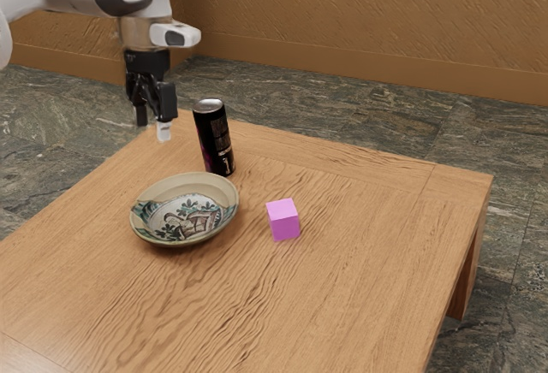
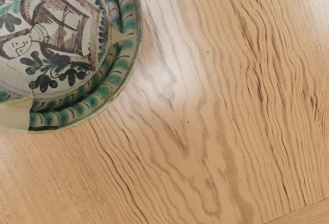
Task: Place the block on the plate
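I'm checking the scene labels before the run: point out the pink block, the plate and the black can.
Pink block (image 1: 283, 222): exterior view, its front side.
Plate (image 1: 224, 186): exterior view, its rim.
Black can (image 1: 215, 140): exterior view, middle of its side.

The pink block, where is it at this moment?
In the exterior view, the pink block stands on the wooden table, to the exterior view's right of the patterned plate and apart from it.
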You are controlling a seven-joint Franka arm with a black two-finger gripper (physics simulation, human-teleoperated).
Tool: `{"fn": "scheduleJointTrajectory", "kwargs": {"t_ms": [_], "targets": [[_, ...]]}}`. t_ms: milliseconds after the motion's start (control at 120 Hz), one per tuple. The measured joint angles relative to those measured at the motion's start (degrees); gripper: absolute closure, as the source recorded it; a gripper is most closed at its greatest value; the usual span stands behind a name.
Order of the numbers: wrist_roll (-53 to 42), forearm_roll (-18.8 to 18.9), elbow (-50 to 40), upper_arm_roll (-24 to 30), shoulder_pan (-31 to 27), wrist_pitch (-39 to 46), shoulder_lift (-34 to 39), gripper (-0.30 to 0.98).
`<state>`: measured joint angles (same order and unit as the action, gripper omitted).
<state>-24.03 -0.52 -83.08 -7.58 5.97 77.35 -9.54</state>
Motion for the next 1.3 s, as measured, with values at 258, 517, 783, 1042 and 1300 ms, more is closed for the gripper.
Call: {"fn": "scheduleJointTrajectory", "kwargs": {"t_ms": [258, 517, 783, 1042, 1300], "targets": [[-7.5, 0.2, 0.4, -0.1, -0.1, 7.0, -0.5, 0.0], [-11.8, -0.3, 13.3, 0.4, 3.5, 10.0, -13.3, 0.0], [-14.4, -1.8, 24.6, 0.5, 4.2, 11.9, -26.0, 0.0], [-16.4, -4.0, 30.1, 0.2, 3.8, 12.4, -33.2, 0.0], [-17.7, -5.3, 32.9, 0.6, 4.4, 12.9, -38.5, 0.0]]}}
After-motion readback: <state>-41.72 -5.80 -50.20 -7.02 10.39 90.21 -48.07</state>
